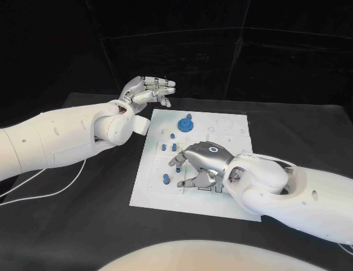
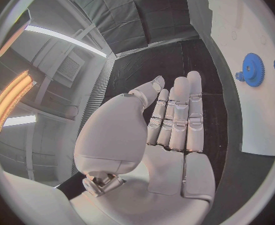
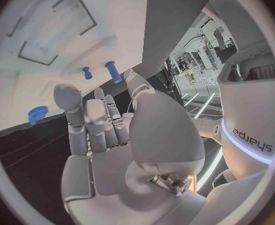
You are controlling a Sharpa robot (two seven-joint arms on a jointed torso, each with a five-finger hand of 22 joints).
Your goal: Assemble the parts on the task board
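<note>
The white task board lies in the middle of the black table. A blue gear stands near its far edge, and small blue pegs stand by its left side, with another blue part nearer the front. My right hand hovers well above the board's middle, palm down, with nothing in it; its fingers reach toward two blue pegs. My left hand is raised beyond the board's far left corner, fingers straight and together, holding nothing. The gear lies off to its side.
A white cable trails over the table's left part under the left arm. Dark cloth closes off the back. A further blue part sits near the board's edge.
</note>
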